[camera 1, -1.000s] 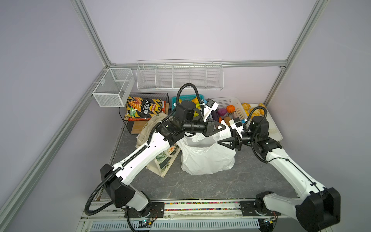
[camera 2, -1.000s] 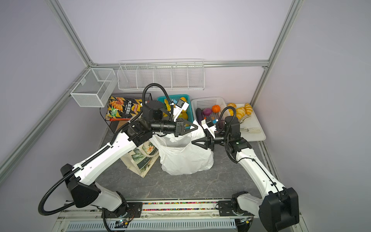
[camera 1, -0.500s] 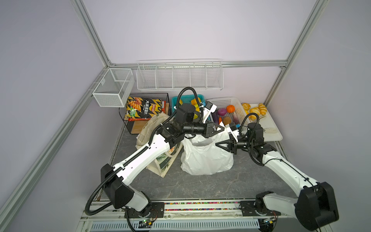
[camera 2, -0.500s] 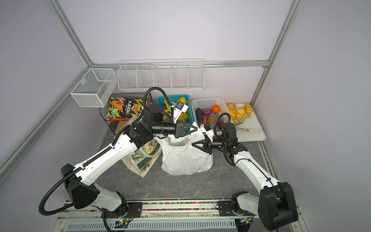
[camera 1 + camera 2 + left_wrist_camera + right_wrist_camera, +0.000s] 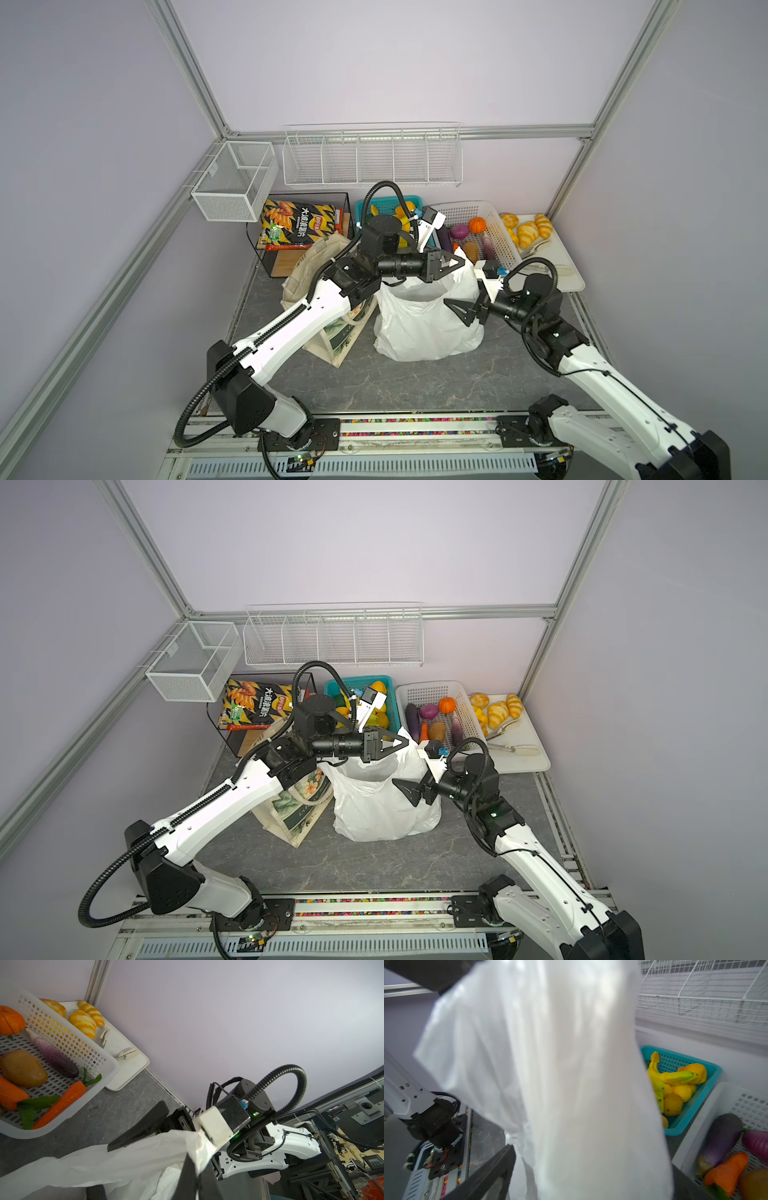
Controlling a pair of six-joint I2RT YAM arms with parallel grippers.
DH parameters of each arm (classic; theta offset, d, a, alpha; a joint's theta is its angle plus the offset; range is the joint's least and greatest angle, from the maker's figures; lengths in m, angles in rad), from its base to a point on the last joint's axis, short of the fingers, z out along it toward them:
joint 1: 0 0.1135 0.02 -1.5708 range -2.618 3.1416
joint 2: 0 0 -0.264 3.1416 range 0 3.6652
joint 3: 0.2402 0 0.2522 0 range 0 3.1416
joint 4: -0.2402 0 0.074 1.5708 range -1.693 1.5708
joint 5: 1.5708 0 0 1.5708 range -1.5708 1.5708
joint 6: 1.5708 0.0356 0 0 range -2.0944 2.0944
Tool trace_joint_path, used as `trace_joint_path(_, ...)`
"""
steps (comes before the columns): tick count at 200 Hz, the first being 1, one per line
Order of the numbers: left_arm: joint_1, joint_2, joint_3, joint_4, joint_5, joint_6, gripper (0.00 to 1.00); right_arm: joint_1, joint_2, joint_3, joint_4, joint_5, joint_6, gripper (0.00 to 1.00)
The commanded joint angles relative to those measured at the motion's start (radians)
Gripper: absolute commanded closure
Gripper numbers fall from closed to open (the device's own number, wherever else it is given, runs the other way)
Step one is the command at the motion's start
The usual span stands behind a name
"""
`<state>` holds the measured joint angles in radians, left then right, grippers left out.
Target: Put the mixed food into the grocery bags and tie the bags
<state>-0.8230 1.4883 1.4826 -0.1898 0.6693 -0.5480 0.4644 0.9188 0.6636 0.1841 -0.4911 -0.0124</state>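
The white plastic bag (image 5: 419, 328) (image 5: 374, 808) stands mid-table with its mouth open. My left gripper (image 5: 459, 261) (image 5: 402, 742) is shut on the bag's upper rim; in the left wrist view its fingers pinch the film (image 5: 196, 1167). My right gripper (image 5: 456, 312) (image 5: 403, 792) stands open against the bag's right side. In the right wrist view bag film (image 5: 571, 1064) hangs loose between the spread jaws (image 5: 587, 1178). The cream canvas tote (image 5: 316, 266) (image 5: 291, 808) leans left of the plastic bag, under my left arm. The mixed food is hidden; only part of the plastic bag's inside shows.
Behind the bags stand a teal basket of bananas and yellow fruit (image 5: 409, 200) (image 5: 712, 1072), a white basket of toy vegetables (image 5: 498, 232) (image 5: 79, 1043) and a white tray of bread (image 5: 561, 266). A black-and-yellow chip bag (image 5: 299, 222) lies on a wire rack back left.
My right gripper has opened wide and now only rests against the bag's side, a little lower than before. My left gripper keeps its hold on the bag's rim.
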Motion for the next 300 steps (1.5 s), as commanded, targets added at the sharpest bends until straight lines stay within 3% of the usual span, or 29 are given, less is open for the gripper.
trace_joint_path(1,-0.006,-0.020,0.000,0.030,-0.013,-0.018,1.00,0.060,-0.023,-0.026,0.095,0.267,0.008,0.07)
trace_joint_path(26,-0.012,-0.018,0.004,0.032,-0.014,-0.023,1.00,0.115,-0.006,-0.024,0.146,0.444,0.031,0.11)
trace_joint_path(78,-0.021,-0.013,0.011,0.042,-0.026,-0.049,1.00,0.220,0.059,-0.008,0.315,0.651,0.071,0.12)
trace_joint_path(122,-0.042,-0.007,0.016,0.052,-0.042,-0.084,1.00,0.307,0.164,0.001,0.494,0.920,0.080,0.03)
trace_joint_path(162,-0.048,-0.003,-0.014,0.123,-0.070,-0.179,1.00,0.331,0.272,-0.016,0.713,1.075,0.086,0.02)
trace_joint_path(204,-0.049,-0.009,-0.036,0.175,-0.086,-0.231,1.00,0.333,0.370,0.019,0.722,1.236,0.113,0.00)
trace_joint_path(249,-0.041,-0.012,-0.009,0.123,-0.107,-0.200,1.00,0.333,0.396,-0.046,0.538,1.302,0.223,0.12)
trace_joint_path(300,-0.003,-0.019,-0.010,0.092,-0.129,-0.176,1.00,0.333,0.327,-0.168,0.414,1.226,0.268,0.25)
